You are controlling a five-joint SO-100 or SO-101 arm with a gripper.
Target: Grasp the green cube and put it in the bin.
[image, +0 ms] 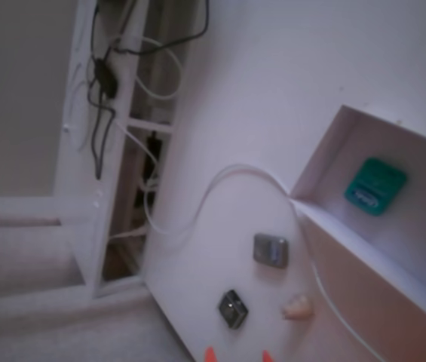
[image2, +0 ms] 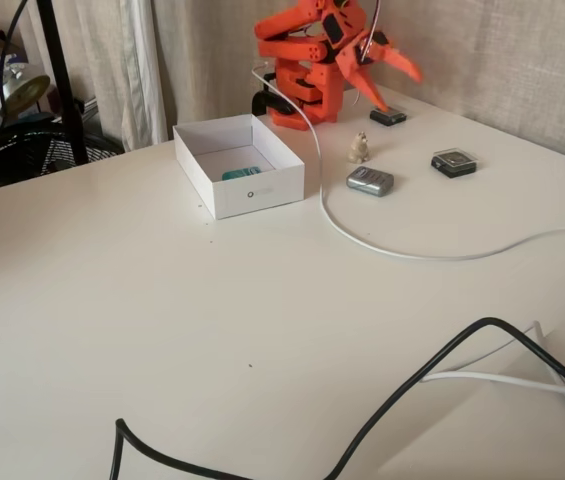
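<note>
The green cube [image: 375, 186] lies flat inside the bin [image: 322, 154], with its pale oval mark facing up. In the other fixed view the green cube [image2: 240, 173] shows just above the front wall of the bin [image2: 257, 195]. The orange arm is folded at the back of the table, right of the bin. Its gripper [image2: 392, 85] is open with nothing between the fingers and hovers above a dark block [image2: 388, 116]. Only the two orange fingertips [image: 209, 354] show at the bottom edge of one fixed view, spread apart.
A grey square block [image2: 370, 180], a black square block [image2: 454, 162] and a small beige figurine [image2: 360, 147] sit right of the bin. A white cable [image2: 382, 248] curves across the table. A black cable [image2: 412, 385] lies near the front. Shelving with wires [image: 114, 113] stands beyond the table edge.
</note>
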